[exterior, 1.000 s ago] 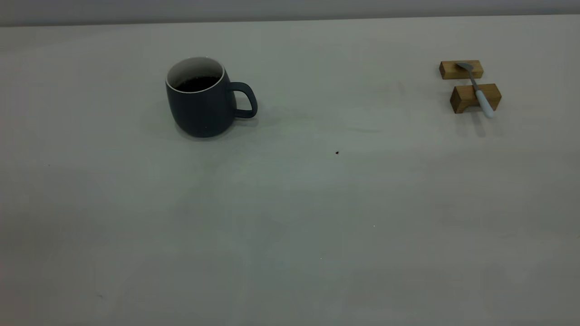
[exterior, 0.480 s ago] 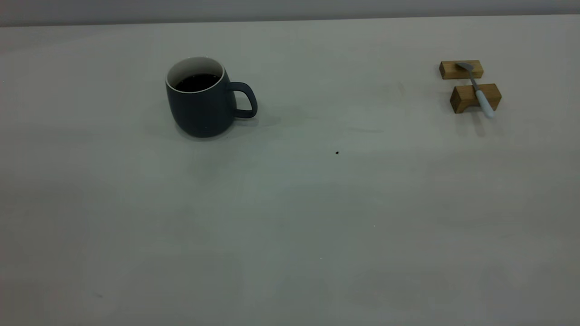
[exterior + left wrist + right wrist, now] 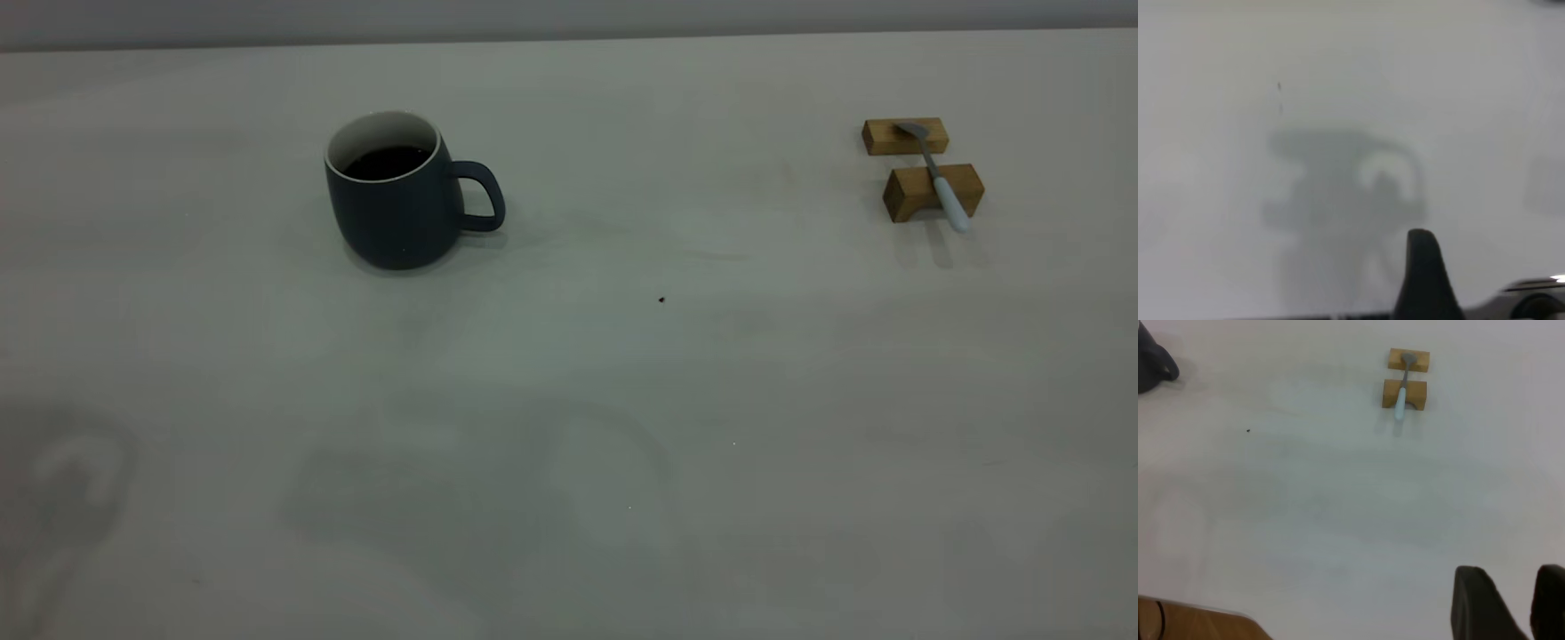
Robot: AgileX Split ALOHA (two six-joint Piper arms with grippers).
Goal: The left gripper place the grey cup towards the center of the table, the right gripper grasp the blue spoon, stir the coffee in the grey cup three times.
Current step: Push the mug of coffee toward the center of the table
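- On the left half of the table (image 3: 569, 373), towards the far edge, the grey cup (image 3: 398, 200) stands upright — loop handle pointing to the view's right, thin white rim showing.
- Coffee (image 3: 388, 161) sits dark inside it, well below the rim, against the white interior.
- Over at the far right, the blue spoon (image 3: 935, 174) lies bridged across two small wooden blocks (image 3: 925, 169): the metal bowl rests on the farther block, the pale blue handle crosses the nearer one and sticks out past it.
- Between cup and spoon, a tiny dark speck (image 3: 661, 300) marks the tabletop, nearer the middle.
- Neither arm shows in the exterior view — only soft shadows fall on the near part of the table, one at the left edge and one nearer the centre.
- From the left wrist camera, the left gripper (image 3: 1425, 280) shows a single dark finger (image 3: 1423, 267) above bare table with its own shadow beneath it; with just that one finger in sight, I cannot tell how its jaws stand.
- From the right wrist camera, the right gripper (image 3: 1511, 603) hangs high above the table, well apart from the spoon and its blocks, which lie far ahead of it.
- Its two dark fingers (image 3: 1475, 600) stand apart with a narrow gap of table visible between them, gripping nothing.
- A sliver of the cup sits at the corner of that same view.
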